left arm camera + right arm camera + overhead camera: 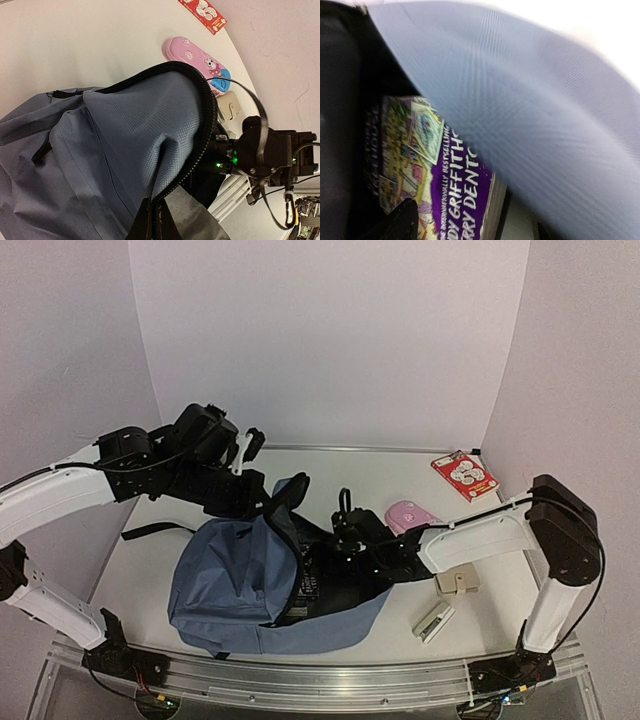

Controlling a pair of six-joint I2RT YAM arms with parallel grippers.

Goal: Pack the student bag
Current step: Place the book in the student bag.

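Student bag (pixel 230 580), one dusty-blue fabric backpack with black zippers, lies mid-surface with its mouth open toward the right arm. Left fingers (pixel 144 225) are pressed together on its zipper rim, holding the flap up. Right fingers (pixel 402 220) stand spread inside the mouth, over one purple-covered paperback book (pixel 455 200). To the bag's right lie one pink oval pencil case (pixel 412 515), one red printed card (pixel 465 476), one beige wallet (pixel 457 581) and one white oblong piece (pixel 434 622). The white surface (pixel 380 468) is enclosed by pale lilac walls (pixel 320 340).

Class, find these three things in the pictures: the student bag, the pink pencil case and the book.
student bag (pixel 235 575): top external view, blue front panel.
pink pencil case (pixel 192 56): left wrist view, middle of lid.
book (pixel 455 200): right wrist view, purple cover.
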